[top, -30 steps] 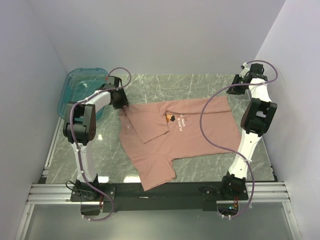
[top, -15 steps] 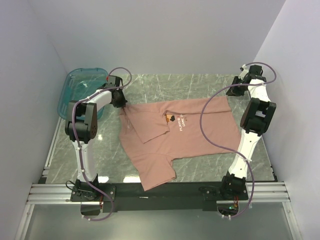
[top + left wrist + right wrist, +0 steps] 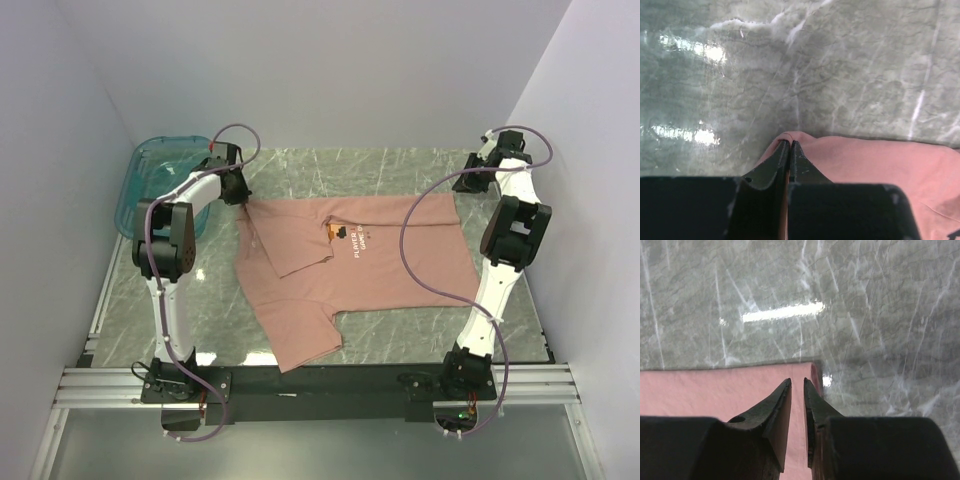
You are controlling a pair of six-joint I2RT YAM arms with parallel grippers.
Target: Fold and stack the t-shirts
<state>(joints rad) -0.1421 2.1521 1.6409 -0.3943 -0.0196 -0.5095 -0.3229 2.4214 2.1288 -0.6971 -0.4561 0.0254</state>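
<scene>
The dusty-pink t-shirt (image 3: 385, 275) lies spread on the marble table, its chest print (image 3: 352, 240) facing up and one sleeve folded in over the chest. My left gripper (image 3: 240, 196) is at the shirt's far left corner. In the left wrist view its jaws (image 3: 790, 142) are shut, with a ridge of pink cloth (image 3: 875, 160) pinched between the tips. My right gripper (image 3: 460, 186) is over the far right corner. In the right wrist view its fingertips (image 3: 797, 381) stand a narrow gap apart, and flat cloth (image 3: 715, 390) shows through the gap.
A translucent teal bin (image 3: 134, 178) sits at the far left, just behind the left arm. White walls close in on three sides. A purple cable (image 3: 415, 265) from the right arm loops over the shirt. The metal rail (image 3: 320, 385) runs along the near edge.
The left jaws have closed on the shirt corner and pulled it toward the far left. The far edge now runs straighter and the near sleeve has slid back. The right arm is unmoved.
</scene>
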